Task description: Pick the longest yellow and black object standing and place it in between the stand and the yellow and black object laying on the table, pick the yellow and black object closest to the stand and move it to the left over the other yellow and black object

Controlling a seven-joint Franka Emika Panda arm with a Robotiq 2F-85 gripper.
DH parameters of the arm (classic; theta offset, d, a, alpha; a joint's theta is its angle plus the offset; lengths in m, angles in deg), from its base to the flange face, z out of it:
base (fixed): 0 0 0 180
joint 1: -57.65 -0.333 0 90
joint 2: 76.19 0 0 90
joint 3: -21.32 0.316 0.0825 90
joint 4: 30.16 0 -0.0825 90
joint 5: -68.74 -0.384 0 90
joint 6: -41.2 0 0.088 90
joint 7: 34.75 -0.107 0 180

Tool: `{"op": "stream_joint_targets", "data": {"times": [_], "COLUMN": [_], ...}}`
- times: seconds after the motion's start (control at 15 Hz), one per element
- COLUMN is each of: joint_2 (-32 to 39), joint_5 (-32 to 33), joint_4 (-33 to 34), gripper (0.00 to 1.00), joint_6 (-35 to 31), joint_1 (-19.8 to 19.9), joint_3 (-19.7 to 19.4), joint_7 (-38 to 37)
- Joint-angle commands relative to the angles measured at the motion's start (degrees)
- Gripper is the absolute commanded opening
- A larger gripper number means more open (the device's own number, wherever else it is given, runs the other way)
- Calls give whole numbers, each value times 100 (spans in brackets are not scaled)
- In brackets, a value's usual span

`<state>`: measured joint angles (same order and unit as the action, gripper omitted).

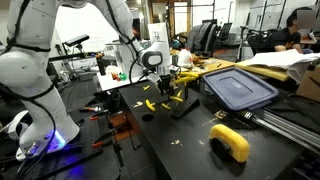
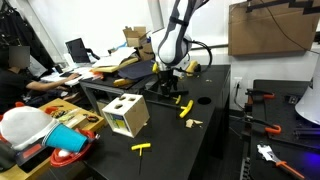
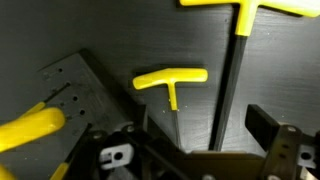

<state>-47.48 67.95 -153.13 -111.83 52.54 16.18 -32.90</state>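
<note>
Cluttered lab, black table point(image 2: 215, 120) (desks behind)

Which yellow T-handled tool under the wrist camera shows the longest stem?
The top-right tool: its thick black stem runs far down the wrist view, while the middle tool has a thinner, shorter one.

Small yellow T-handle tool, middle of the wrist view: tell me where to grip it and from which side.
Probably the yellow crossbar, from straight above, with the end effector closing across its narrow width. It seems to lie flat on the table, and the bar is thicker than its thin shaft, with bare surface on both sides.
</note>
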Motion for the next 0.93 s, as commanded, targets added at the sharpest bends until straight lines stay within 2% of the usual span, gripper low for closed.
{"op": "stream_joint_targets", "data": {"times": [0.0,0.07,0.13,0.2,0.27,0.47,0.87], "joint_2": [431,528,613,682,737,755,578], "joint_5": [209,200,160,144,137,123,115], "joint_4": [515,619,708,782,842,941,802], "gripper": [100,100,75,74,68,42,1], "joint_6": [321,396,462,544,591,754,887], "joint_1": [130,164,210,247,270,335,347], "joint_3": [48,62,93,112,119,135,99], "joint_7": [-214,-194,-171,-137,-126,-99,-203]}}
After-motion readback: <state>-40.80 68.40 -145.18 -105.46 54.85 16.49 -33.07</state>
